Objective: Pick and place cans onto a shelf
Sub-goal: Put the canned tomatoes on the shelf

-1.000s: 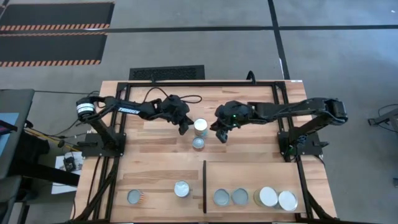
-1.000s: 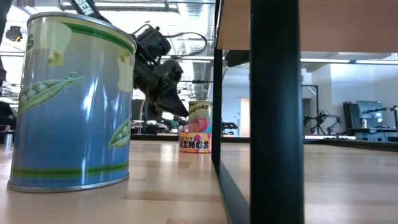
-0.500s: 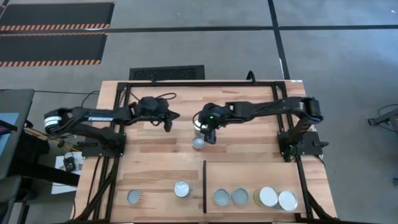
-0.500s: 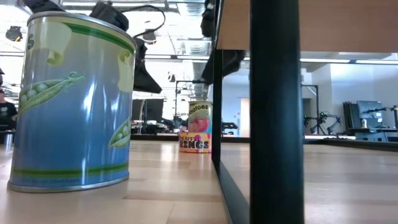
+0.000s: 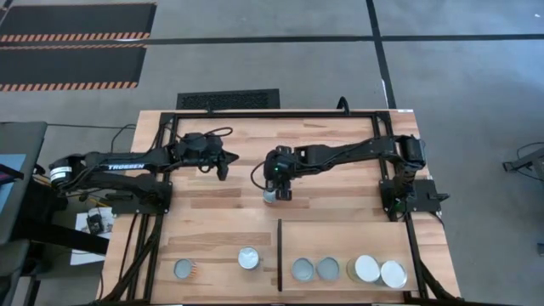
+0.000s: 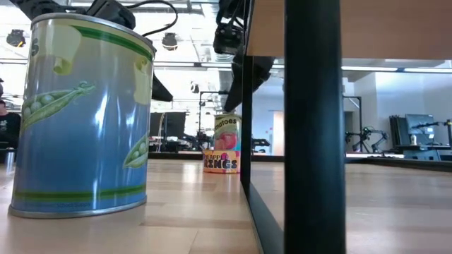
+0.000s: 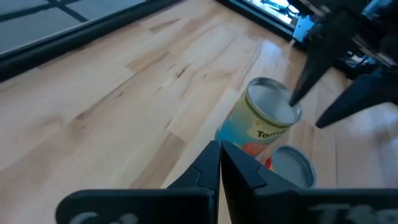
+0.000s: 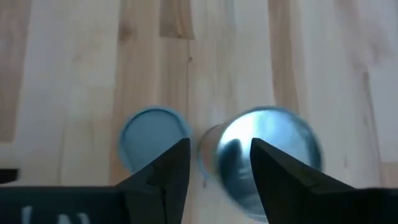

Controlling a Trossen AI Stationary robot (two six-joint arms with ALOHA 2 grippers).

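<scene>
Plank-grained wooden desk [image 5: 340, 144]; the shelf [image 5: 357, 242] section holds four cans. High view hides the tall tomato can [image 7: 264, 121] under the right claw [image 5: 280, 174] — left wrist view shows it upright, silver round lid, a shorter can [image 7: 291, 168] touching beside it. Right claw fingers [image 8: 158, 171] apart above both lids. Left claw [image 5: 223, 161] nearby, fingers together. Low view alone shows a pea-label can [image 6: 81, 116] — glossy blue cylinder.

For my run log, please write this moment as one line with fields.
right gripper: open, above tall can | left gripper: shut, idle | shelf: four cans | short can: beside tall can
</scene>
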